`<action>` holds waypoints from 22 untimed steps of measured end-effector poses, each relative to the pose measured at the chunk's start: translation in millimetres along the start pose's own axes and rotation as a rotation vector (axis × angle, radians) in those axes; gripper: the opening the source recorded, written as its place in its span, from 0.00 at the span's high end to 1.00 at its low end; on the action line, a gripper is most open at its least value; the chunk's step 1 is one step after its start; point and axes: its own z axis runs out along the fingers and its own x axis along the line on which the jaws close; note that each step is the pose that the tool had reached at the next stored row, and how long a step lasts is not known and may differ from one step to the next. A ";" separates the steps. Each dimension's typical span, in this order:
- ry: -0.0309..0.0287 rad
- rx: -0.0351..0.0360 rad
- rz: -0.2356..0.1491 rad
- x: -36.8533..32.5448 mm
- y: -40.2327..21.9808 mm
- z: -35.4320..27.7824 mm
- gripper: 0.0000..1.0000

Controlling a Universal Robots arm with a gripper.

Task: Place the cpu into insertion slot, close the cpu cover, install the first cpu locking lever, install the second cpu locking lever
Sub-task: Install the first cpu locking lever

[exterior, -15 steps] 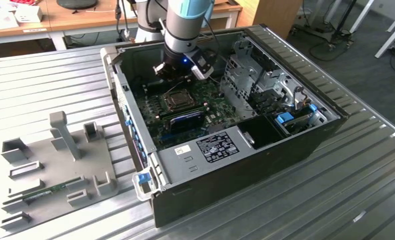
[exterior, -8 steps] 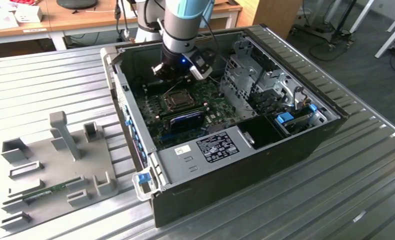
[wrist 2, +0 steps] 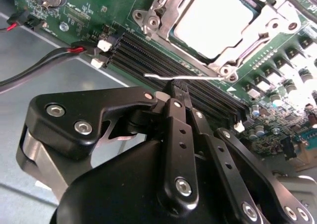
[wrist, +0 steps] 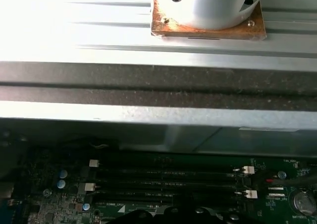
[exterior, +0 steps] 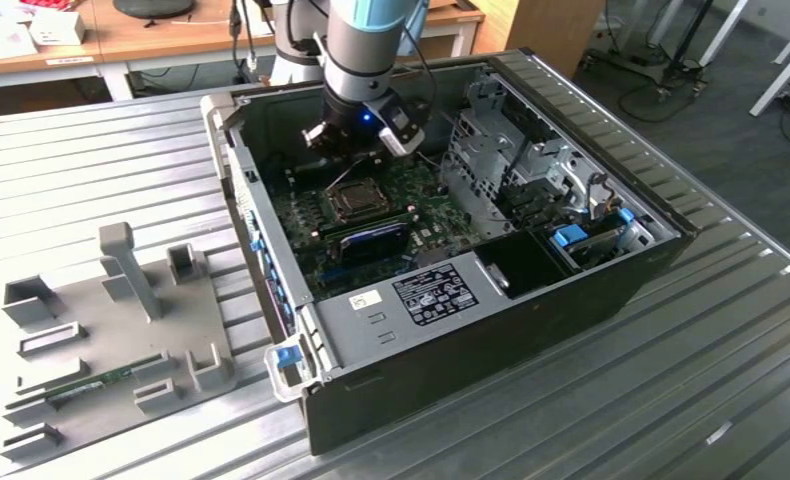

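Cpu (wrist 2: 213,18) sits in the insertion slot (exterior: 332,200). The cpu cover (wrist 2: 157,17) lies flat over it, its window framing the chip. Gripper (wrist 2: 179,87) is deep inside the case (exterior: 502,360), jaws pressed together, tip right at the free locking lever (wrist 2: 198,77); cannot tell whether it touches the wire. Step in hand, by my judgement: seating a lever. To do it well, bear on the wire near its bent end, carry it down and sideways so it tucks under its hook, and keep the closed tip off the memory slots (wrist 2: 148,55) just beside. The wire looks thin and springy and is likely to skid off a smooth tip, so slow, steady pressure seems wise. Materials: cpu top is dull pale grey metal, flat and square. Cover is thin stamped silvery sheet with screw heads at the corners. Lever is a slim bright rod with a hooked end. Board (wrist 2: 94,6) is glossy green. Memory slots are long, black, ribbed plastic with white clips. Gripper is matt black, made of bolted links.
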 end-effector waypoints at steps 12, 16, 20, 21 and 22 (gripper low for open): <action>-0.0039 -0.0001 -0.001 0.2 2.2 -6.3 0.90; -0.0050 0.0001 -0.002 2.1 2.0 -6.6 0.90; -0.0053 0.0005 -0.002 3.2 1.1 -6.9 0.90; -0.0053 0.0007 -0.002 3.2 0.7 -7.1 0.90; -0.0053 0.0009 -0.002 3.2 0.1 -7.3 0.90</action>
